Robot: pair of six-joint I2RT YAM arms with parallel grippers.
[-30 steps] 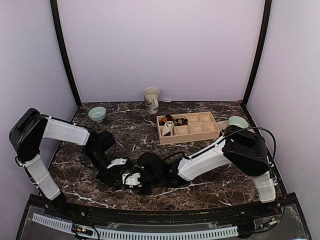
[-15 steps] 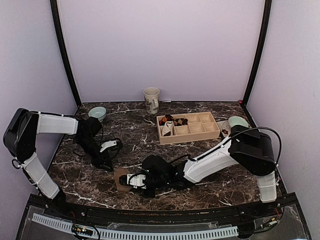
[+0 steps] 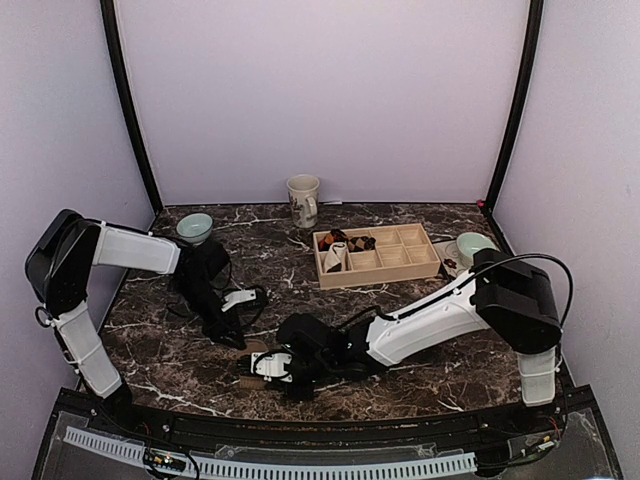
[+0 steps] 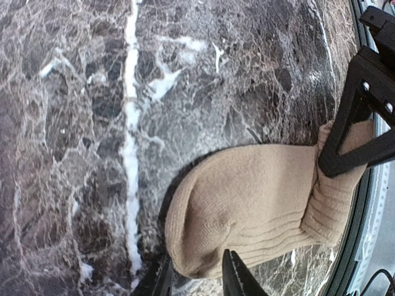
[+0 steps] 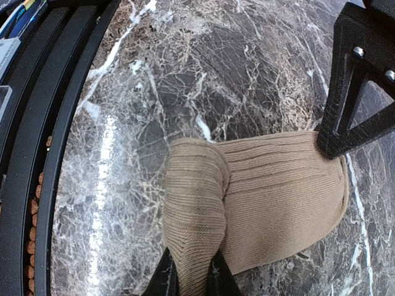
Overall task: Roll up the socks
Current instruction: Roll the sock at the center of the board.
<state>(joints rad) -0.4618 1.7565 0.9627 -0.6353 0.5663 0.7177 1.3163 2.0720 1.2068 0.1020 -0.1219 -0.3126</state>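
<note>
Dark marble table (image 3: pixel 430 378), veined white and closed in by pale lilac walls (image 3: pixel 320 90), carries both arms.

The right gripper (image 5: pixel 190 279) sits near the table's front edge. Its jaws are almost together and pinch the ribbed cuff end of the tan sock (image 5: pixel 278 197). There the fabric is folded over on itself into a thick ridge. From that pinch the sock lies flat on the marble. Its long axis runs away from the front edge toward the far left, and the rounded toe is at that far end.

The left gripper (image 4: pixel 194 279) meets the toe. Its two fingers stand a little apart, one on each side of the toe's rim, and both touch the fabric. Whether they squeeze it cannot be told. In the left wrist view, one black finger of the right gripper presses on the ribbed cuff at the opposite end.

From above, the sock is mostly hidden under the two grippers, and only small tan patches show behind and in front of the right one.

Well apart, toward the back, a wooden tray (image 3: pixel 420 262) with compartments holds a checked sock bundle (image 3: pixel 358 242) in its far left part. A mug (image 3: pixel 303 200) stands behind the tray by the back wall. One pale green bowl (image 3: pixel 195 228) sits at the far left and another green bowl (image 3: pixel 476 243) just right of the tray.
</note>
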